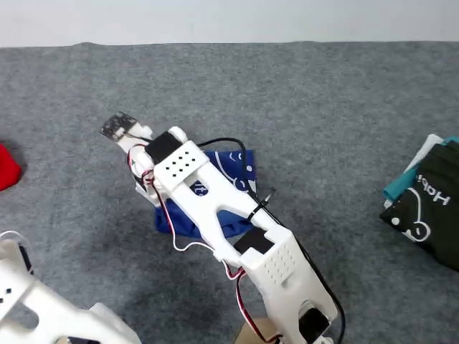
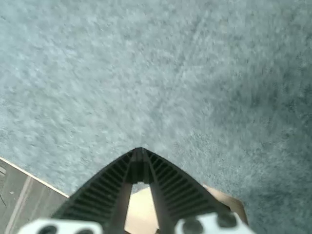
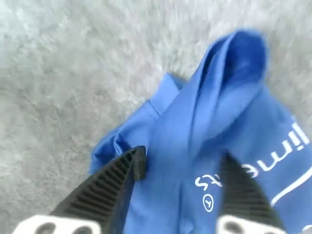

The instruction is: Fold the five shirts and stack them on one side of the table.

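Note:
A blue shirt (image 1: 234,169) with white print lies crumpled near the middle of the grey felt table (image 1: 323,107). My right arm (image 1: 215,204) stretches from the near edge across it. In the right wrist view the right gripper (image 3: 187,170) is open, and its two black fingers (image 3: 119,183) straddle a raised fold of the blue shirt (image 3: 229,97). At the near left corner sits my left arm (image 1: 29,301). Its gripper (image 2: 141,150) is shut with nothing in it, well above bare felt.
A pile with a black printed shirt (image 1: 430,204) over teal and white cloth lies at the right edge. A red shirt (image 1: 6,166) pokes in at the left edge. The table's wooden rim (image 2: 19,190) runs close to the left gripper.

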`<control>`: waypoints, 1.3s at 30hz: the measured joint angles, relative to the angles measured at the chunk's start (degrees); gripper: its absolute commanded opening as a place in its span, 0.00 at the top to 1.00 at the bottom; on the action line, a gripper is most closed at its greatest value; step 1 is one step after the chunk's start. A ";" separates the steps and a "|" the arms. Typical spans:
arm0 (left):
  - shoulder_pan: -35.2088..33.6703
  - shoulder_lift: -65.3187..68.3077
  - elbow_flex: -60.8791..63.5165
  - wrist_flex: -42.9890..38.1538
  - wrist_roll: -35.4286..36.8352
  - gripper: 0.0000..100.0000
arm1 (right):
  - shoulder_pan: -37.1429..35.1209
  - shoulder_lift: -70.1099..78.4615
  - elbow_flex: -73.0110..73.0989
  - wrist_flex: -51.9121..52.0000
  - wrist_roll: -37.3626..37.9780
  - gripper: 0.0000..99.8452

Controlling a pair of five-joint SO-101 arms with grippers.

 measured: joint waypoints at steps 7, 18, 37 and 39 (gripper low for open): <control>0.00 0.00 0.53 0.00 0.00 1.00 | 0.44 0.00 -11.87 8.44 0.00 0.76; 0.00 0.00 0.53 0.00 0.00 1.00 | 8.18 0.00 -10.46 13.71 0.00 0.99; 0.00 0.00 0.44 0.00 0.00 1.00 | -4.92 0.00 5.01 13.80 0.00 0.99; 0.00 0.00 0.44 0.00 0.00 1.00 | -5.98 0.00 5.01 13.80 0.00 0.99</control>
